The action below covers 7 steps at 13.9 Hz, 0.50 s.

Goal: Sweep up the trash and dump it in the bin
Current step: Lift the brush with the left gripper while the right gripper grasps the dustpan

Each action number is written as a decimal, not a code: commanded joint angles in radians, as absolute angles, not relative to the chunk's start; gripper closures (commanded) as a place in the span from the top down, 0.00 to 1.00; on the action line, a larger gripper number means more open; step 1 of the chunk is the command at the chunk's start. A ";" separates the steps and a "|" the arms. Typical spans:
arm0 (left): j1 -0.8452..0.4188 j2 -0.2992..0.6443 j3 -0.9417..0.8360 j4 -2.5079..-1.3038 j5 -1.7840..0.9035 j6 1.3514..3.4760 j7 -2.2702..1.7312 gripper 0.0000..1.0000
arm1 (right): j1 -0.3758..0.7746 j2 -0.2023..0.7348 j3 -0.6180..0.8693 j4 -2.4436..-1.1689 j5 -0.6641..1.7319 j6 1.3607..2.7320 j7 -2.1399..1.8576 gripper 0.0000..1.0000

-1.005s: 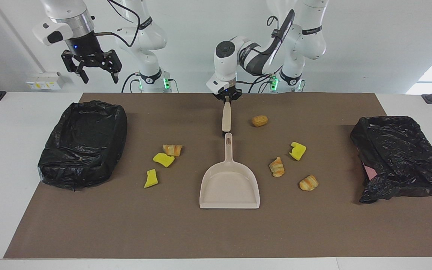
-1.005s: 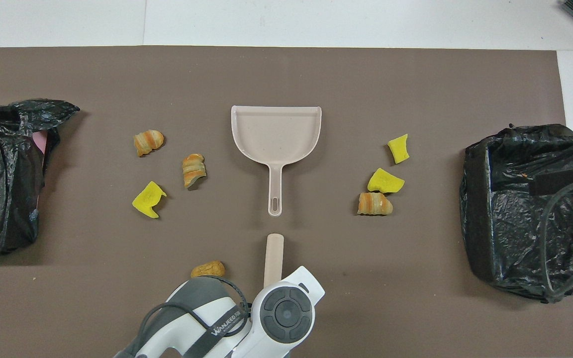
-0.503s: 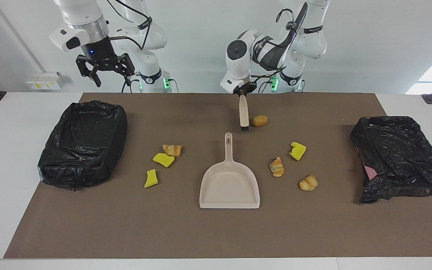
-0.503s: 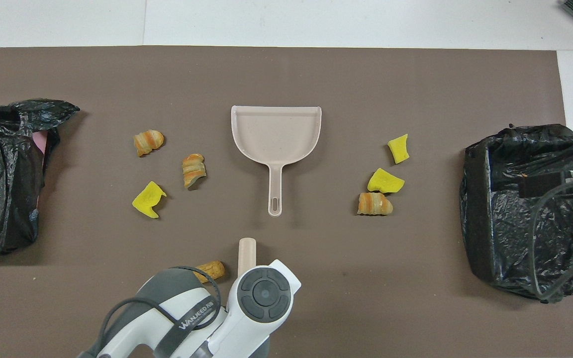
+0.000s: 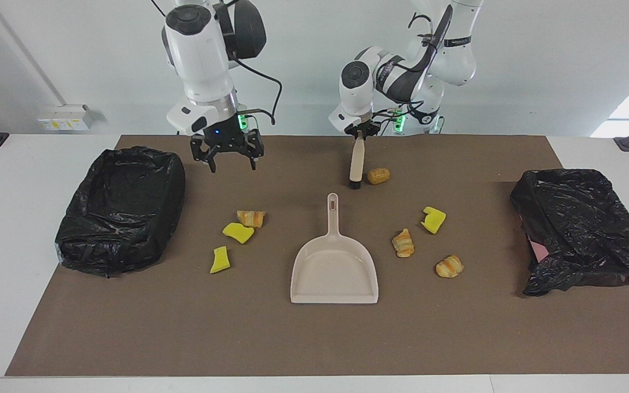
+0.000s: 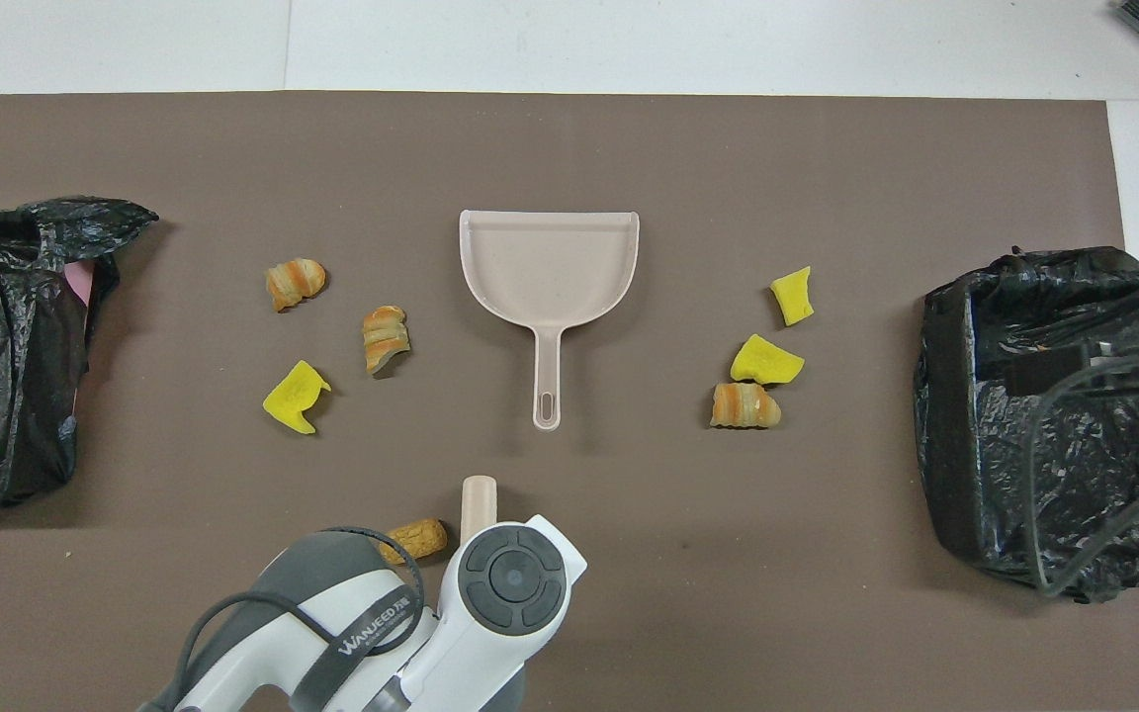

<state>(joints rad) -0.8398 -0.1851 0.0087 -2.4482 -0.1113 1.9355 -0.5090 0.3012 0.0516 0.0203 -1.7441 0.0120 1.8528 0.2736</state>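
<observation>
A strap on the left arm reads "WANJEED", apparently followed by small characters too tiny to read.

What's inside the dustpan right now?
Nothing: the dustpan is bare in both views. All seven trash pieces lie on the mat around it. What is under the pan cannot be seen.

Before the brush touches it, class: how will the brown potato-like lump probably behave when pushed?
The brown lump looks rounded and oblong, so it may roll rather than slide. It looks small beside the brush, so probably light. Lying loose on the flat mat, it could skid off course.
</observation>
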 commanded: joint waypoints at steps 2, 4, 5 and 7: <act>-0.642 -0.174 0.011 -2.480 -0.098 2.039 -0.315 0.00 | 0.373 0.130 0.020 -1.740 0.021 1.937 0.379 1.00; -0.566 -0.150 0.011 -2.471 -0.064 2.084 -0.217 0.00 | 0.400 0.162 0.020 -1.740 0.021 1.995 0.417 1.00; -0.531 -0.134 0.011 -2.461 -0.064 2.103 -0.171 0.00 | 0.403 0.175 0.021 -1.740 0.023 2.008 0.425 1.00; -0.468 -0.092 0.011 -2.410 -0.063 2.109 -0.091 0.00 | 0.457 0.221 0.031 -1.738 0.035 2.046 0.460 1.00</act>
<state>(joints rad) -0.5167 -0.1407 0.0202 -2.4531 -0.0823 2.0903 -0.1446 0.4239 0.1841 0.0235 -1.7443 0.0169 2.0054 0.4140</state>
